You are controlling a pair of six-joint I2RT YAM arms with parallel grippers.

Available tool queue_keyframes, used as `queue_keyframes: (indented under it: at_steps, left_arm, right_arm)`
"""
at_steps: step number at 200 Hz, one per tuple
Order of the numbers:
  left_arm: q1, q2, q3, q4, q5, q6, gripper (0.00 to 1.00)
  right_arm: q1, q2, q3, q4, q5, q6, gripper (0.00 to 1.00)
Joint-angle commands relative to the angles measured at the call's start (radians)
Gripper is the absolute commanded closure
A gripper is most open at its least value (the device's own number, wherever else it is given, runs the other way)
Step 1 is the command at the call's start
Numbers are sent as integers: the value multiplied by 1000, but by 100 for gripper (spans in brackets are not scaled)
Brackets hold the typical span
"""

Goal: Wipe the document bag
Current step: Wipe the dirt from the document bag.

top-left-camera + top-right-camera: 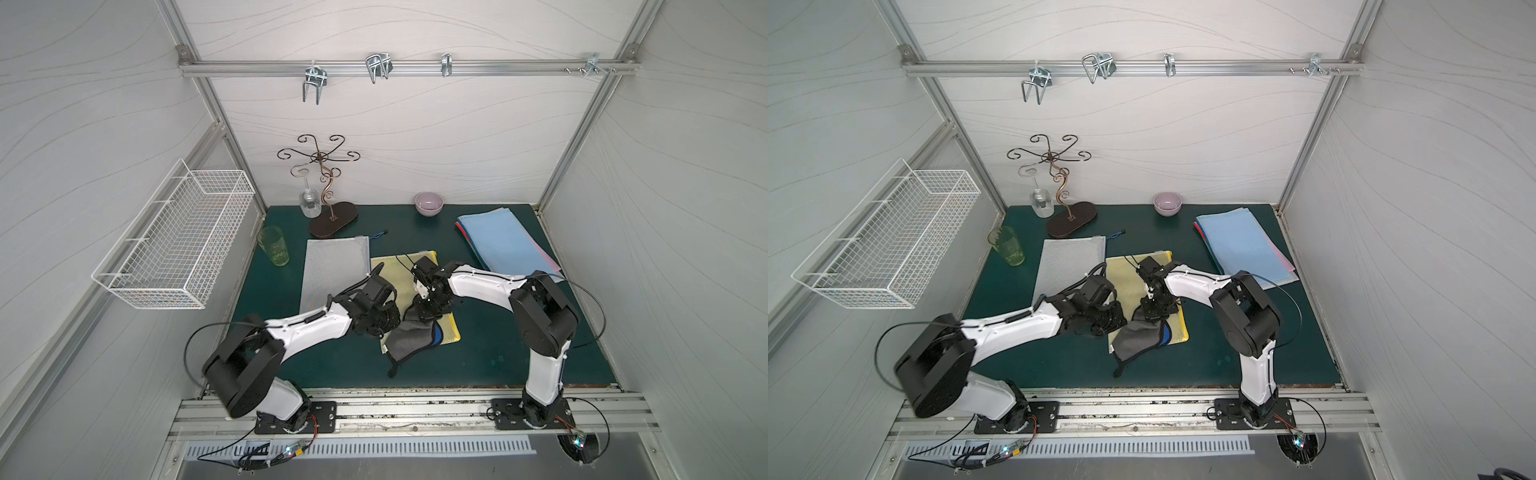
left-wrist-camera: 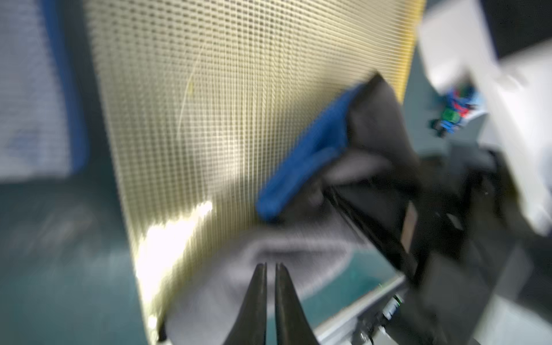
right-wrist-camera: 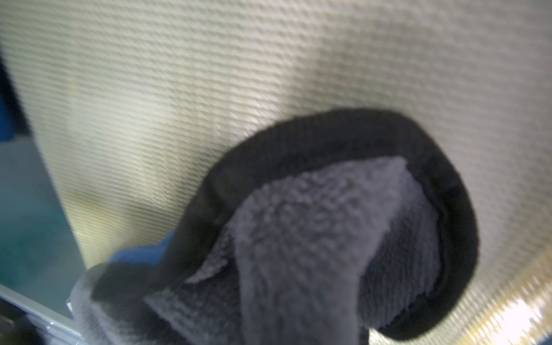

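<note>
A: So, where do we place the document bag [image 1: 392,275]?
B: We log it flat at the centre of the green bench [image 1: 498,353], long axis running 12 to 6, yellow mesh up. Both wrist views show its weave, blurred.
A: And the grey cloth [image 1: 409,338]?
B: We see it crumpled on the bag's 6 o'clock end. Its black-edged tail spills past the 7 o'clock corner onto the bench.
A: What do we enter for the right pincer [image 1: 423,315]?
B: We note it pointing down onto the cloth, pressed together and pinching a raised fold. Its wrist view shows terry pile at lower middle.
A: And the left pincer [image 2: 271,265]?
B: We record its fingers almost pressed together, with a thin slit between them and nothing caught there. It sits over the cloth's 9 o'clock edge.
A: Neighbours?
B: We list a grey mesh bag [image 1: 334,270] just beside the yellow one at 9 o'clock, a green glass [image 1: 274,246] at 10, a lilac bowl [image 1: 429,203] at 12, and stacked folders [image 1: 503,243] at 2.
</note>
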Motion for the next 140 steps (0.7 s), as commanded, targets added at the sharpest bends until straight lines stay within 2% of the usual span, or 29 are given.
queue_keyframes:
  at_steps: [1, 39, 51, 71, 92, 109, 129, 140]
  left_arm:
    - [5, 106, 87, 21, 16, 42, 90]
    - [10, 199, 108, -28, -35, 25, 91]
    - [10, 215, 102, -27, -38, 26, 91]
    - [11, 210, 80, -9, -44, 20, 90]
    - [4, 176, 77, 7, -36, 40, 88]
    - [-23, 142, 116, -30, -60, 91, 84]
    - [-76, 136, 204, -104, -93, 167, 77]
    - [-107, 152, 257, -135, -98, 202, 70]
  right_arm:
    - [-18, -29, -90, -136, 99, 31, 100]
    - [-105, -186, -213, -173, 129, 70, 100]
    - [-171, -253, -257, -187, 129, 81, 93]
    - [-298, -380, -328, -208, 114, 99, 91]
    - [-332, -475, -332, -221, 106, 134, 88]
    - [-333, -494, -328, -245, 114, 152, 77]
    - [-344, -520, -368, -238, 135, 180, 75]
    - [-367, -539, -402, -223, 126, 198, 70]
